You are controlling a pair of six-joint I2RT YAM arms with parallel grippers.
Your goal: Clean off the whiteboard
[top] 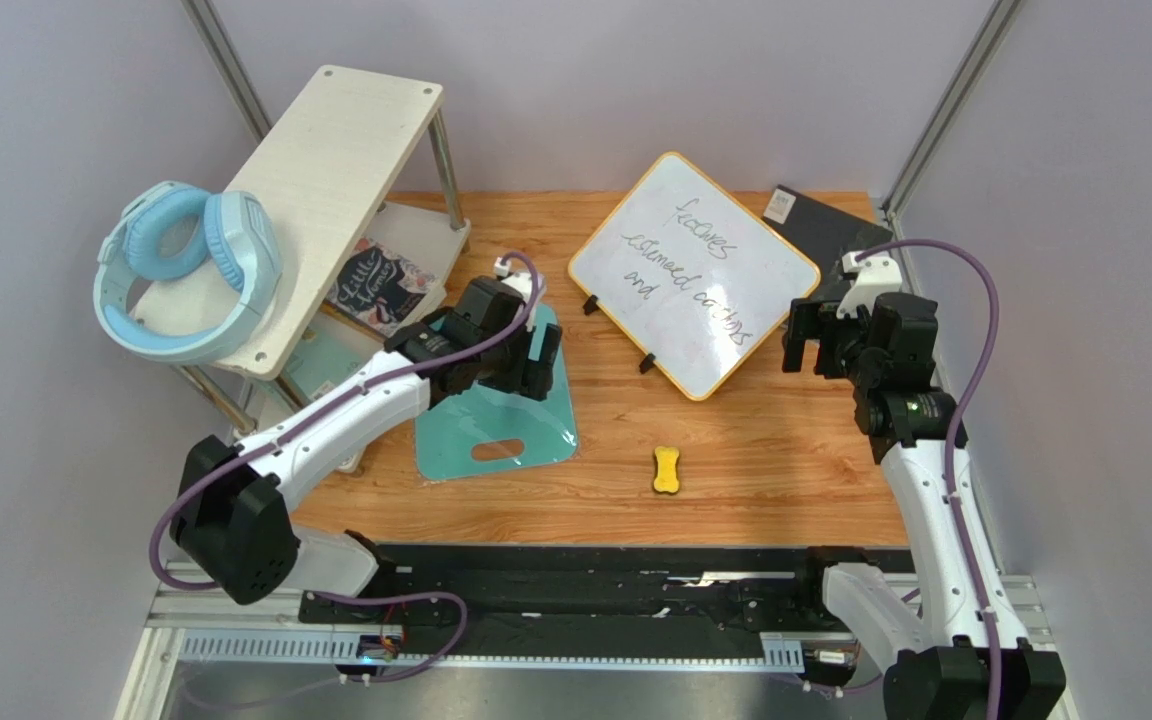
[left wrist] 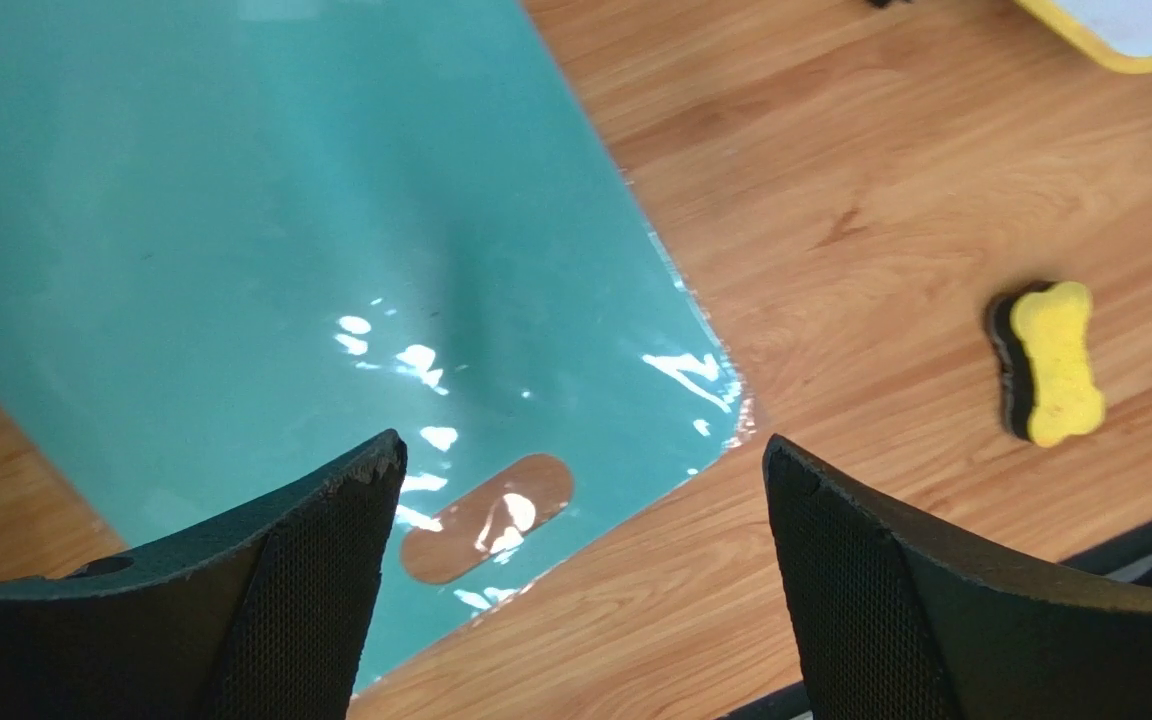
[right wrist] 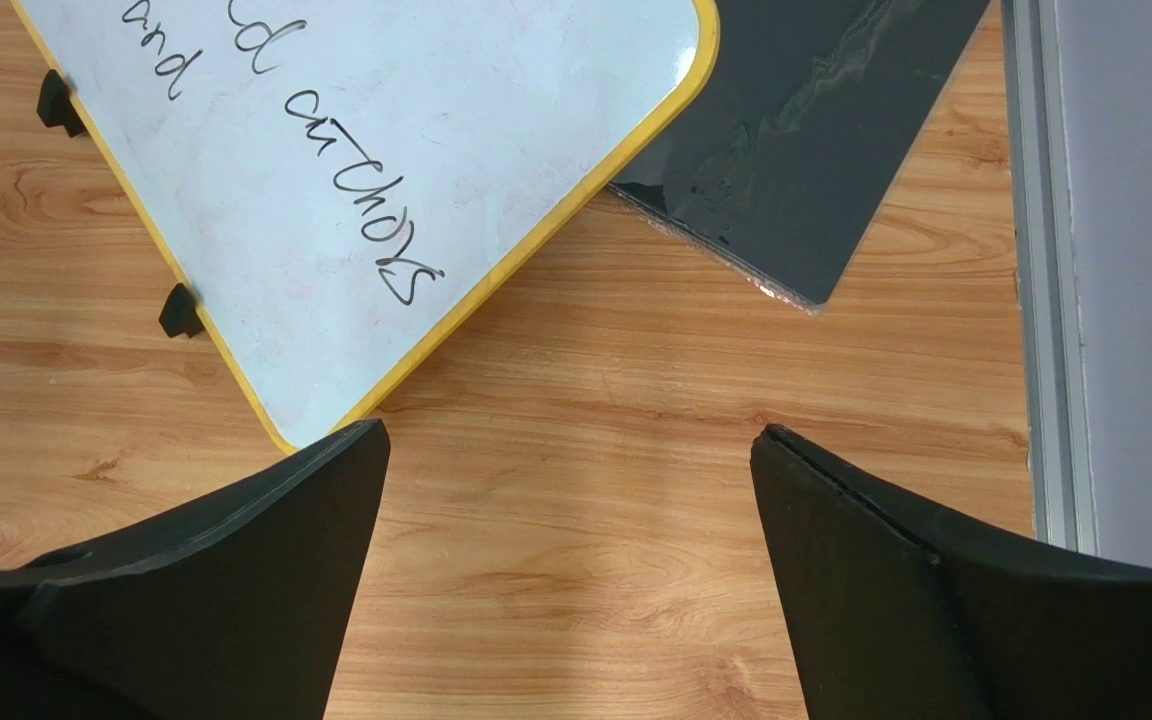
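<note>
The left gripper (left wrist: 579, 450) and right gripper (right wrist: 567, 432) are held wide open and empty; the yellow eraser (top: 666, 470), lower centre, evidently awaits pickup before the whiteboard (top: 692, 270) is wiped.

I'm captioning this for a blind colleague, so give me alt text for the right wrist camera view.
A yellow-framed whiteboard with black handwriting lies on a wooden table at upper left, a dark grey panel beside it at upper right. The right gripper stands open over bare wood below, holding nothing.

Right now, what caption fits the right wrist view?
Open right end effector above wooden table, near rectangular yellow-framed whiteboard with black handwriting.
</note>
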